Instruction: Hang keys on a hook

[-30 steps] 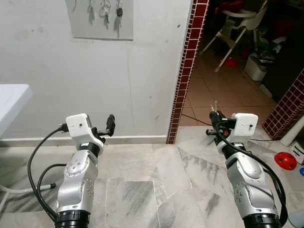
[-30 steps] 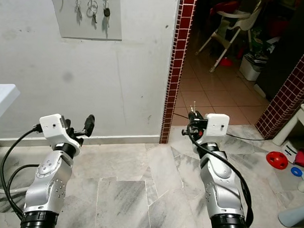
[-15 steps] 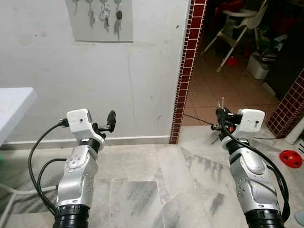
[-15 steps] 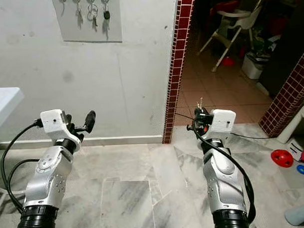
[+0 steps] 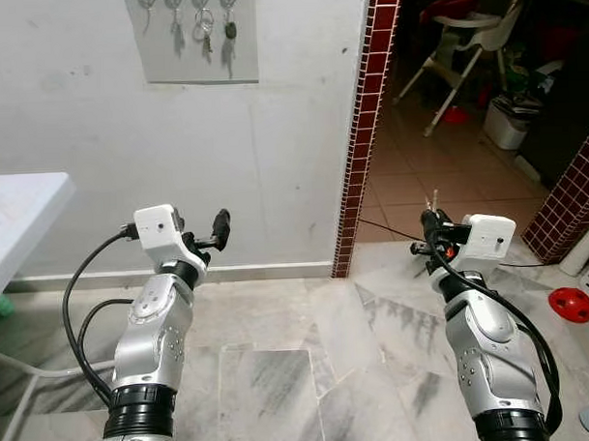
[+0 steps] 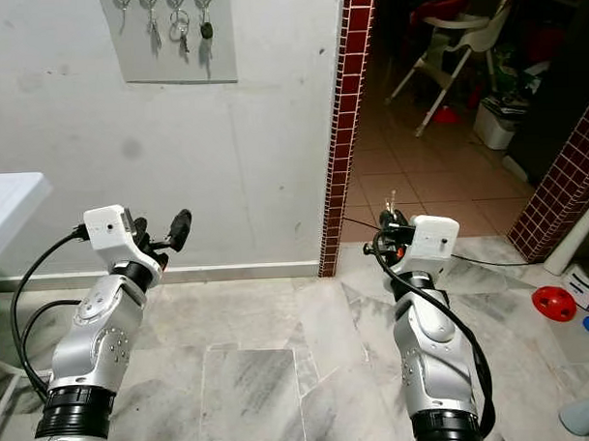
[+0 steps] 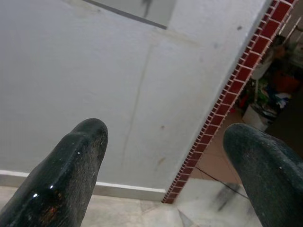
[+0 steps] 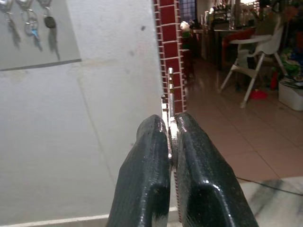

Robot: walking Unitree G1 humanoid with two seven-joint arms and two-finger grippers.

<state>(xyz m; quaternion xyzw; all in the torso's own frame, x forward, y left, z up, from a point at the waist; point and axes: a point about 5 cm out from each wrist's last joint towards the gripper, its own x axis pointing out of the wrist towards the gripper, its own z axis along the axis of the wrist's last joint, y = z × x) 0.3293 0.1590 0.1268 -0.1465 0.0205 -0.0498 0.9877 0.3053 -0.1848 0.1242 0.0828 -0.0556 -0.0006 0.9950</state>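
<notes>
The right gripper [image 8: 170,142] pinches the keys [image 8: 169,101] edge-on, well below the hook board [image 5: 193,35], the left gripper [image 7: 165,156] wide and empty; that thin grip may slip during the reach.

Head stereo pair: looks forward and down from above both arms, facing wall [image 5: 272,144], key board [image 5: 193,35] at top, doorway at right. Wrist views look along own fingers, close; both share same wall and red tile strip [image 8: 166,52].
</notes>
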